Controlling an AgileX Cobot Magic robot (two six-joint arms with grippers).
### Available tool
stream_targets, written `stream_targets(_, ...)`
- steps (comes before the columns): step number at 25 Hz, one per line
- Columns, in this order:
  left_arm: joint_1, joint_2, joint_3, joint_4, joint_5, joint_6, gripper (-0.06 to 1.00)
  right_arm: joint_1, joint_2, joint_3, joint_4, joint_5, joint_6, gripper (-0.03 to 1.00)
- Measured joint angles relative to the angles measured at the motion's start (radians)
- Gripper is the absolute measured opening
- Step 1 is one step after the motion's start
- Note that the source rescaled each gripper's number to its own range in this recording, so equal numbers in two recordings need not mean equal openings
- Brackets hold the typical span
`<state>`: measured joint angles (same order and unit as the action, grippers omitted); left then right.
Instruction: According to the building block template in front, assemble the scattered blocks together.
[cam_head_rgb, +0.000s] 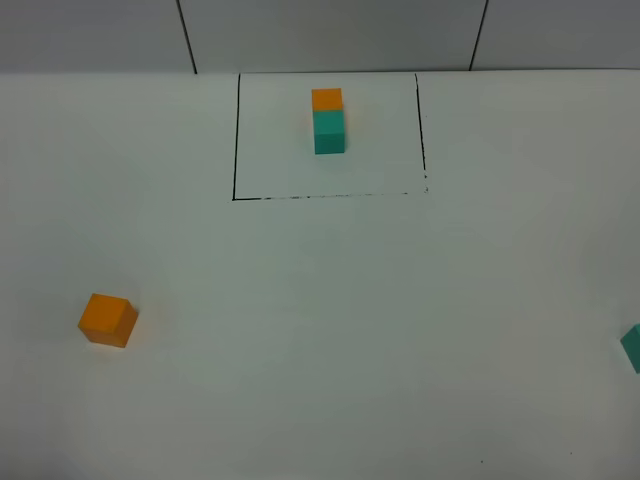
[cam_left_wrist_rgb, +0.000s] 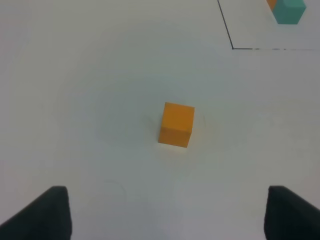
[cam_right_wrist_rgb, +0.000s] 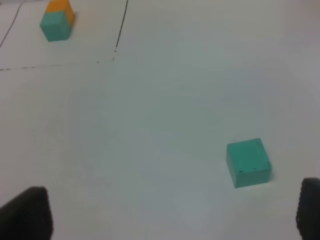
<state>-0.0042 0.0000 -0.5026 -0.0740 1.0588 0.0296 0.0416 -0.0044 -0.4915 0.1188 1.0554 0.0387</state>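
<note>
Orange cube (cam_head_rgb: 108, 320) near left on white table (cam_head_rgb: 320, 400), ahead of and apart from left gripper (cam_left_wrist_rgb: 170, 212); teal cube (cam_head_rgb: 633, 347) at near right edge, ahead of right gripper (cam_right_wrist_rgb: 169, 210); framed template (cam_head_rgb: 328, 120) far centre, well apart from both; jaws of both grippers spread wide, touching neither cube.

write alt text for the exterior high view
A two-cube template, orange joined to teal-green, sits inside a thin black outline at the far side of a white table. A loose orange cube lies near left; a loose teal-green cube is cropped at right.
</note>
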Motion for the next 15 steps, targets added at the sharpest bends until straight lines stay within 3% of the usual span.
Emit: stream_targets(15, 0.0, 0.0, 0.0, 0.0, 0.0, 0.0, 0.76, 0.0, 0.0, 0.0, 0.0, 0.0, 0.0, 1.0)
